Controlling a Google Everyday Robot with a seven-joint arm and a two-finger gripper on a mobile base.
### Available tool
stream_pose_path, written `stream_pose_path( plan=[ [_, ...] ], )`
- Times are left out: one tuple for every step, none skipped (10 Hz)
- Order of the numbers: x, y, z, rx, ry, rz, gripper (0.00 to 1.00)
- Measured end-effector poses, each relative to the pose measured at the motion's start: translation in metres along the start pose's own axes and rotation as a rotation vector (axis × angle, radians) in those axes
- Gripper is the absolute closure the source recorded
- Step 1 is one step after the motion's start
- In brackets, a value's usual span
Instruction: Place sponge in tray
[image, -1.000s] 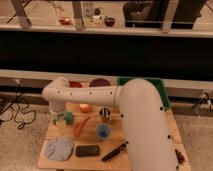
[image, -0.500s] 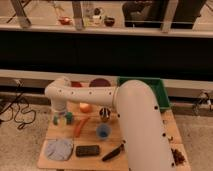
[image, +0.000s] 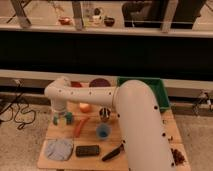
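Pincer (image: 62, 118) hanging over table's (image: 92, 136) left side, fingers (image: 56, 119) spread around nothing, dark sponge (image: 87, 150) lying near front edge just beside grey cloth (image: 59, 149), green tray (image: 164, 96) sitting well apart at back right.

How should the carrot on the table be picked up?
Grip the carrot across its middle, coming down from above: it lies flat and slanted on the table, long and thin, with bare wood along both sides. The hand hangs close beside it, near the table's edge.
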Motion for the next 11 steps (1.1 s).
stream_pose_path(
  plan=[
    [0.000,0.000,0.000,0.000,0.000,0.000,0.20],
    [0.000,-0.001,0.000,0.003,0.001,-0.002,0.20],
    [-0.003,-0.006,-0.003,0.014,0.003,-0.003,0.20],
    [-0.004,-0.011,-0.004,0.021,0.004,-0.002,0.20],
    [-0.005,-0.015,-0.005,0.031,0.004,-0.003,0.20],
    [-0.006,-0.020,-0.007,0.042,0.007,-0.005,0.20],
    [-0.006,-0.023,-0.009,0.051,0.012,-0.003,0.20],
    [-0.005,-0.026,-0.009,0.058,0.017,0.007,0.20],
    [0.001,-0.028,-0.009,0.063,0.021,0.025,0.20],
    [0.016,-0.028,-0.009,0.067,0.026,0.052,0.20],
    [0.031,-0.026,-0.009,0.069,0.030,0.076,0.20]
  ],
)
